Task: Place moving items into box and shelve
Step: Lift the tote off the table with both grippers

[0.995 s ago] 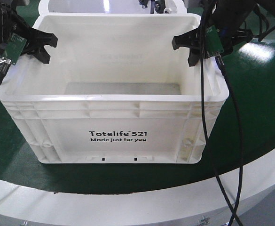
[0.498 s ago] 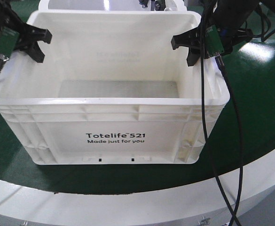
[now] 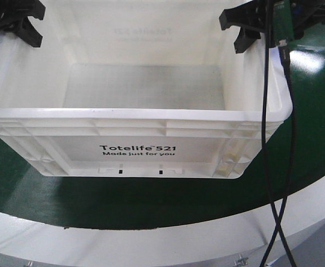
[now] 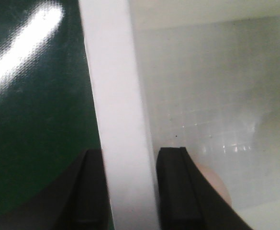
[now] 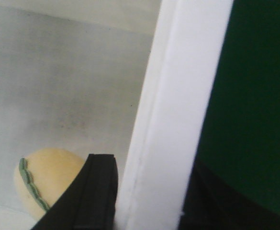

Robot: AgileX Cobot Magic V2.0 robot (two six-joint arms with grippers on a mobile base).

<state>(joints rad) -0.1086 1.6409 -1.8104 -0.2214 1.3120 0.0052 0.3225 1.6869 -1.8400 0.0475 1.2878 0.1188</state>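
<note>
Lifted since a second earlier, the box point(image 3: 51, 146) sat higher and closer in the front view. The left gripper point(image 4: 129, 160) and right gripper point(image 5: 149, 175) each clenched a side rim. Inside lay the yellow plush toy point(image 5: 53, 177) and the pinkish plush toy point(image 4: 215, 184), by opposite walls.

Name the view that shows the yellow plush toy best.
Right wrist view: the yellow toy lies inside the box, green leaf showing, partly behind a finger. Front view shows none of it; left wrist, perhaps an edge sliver.
</note>
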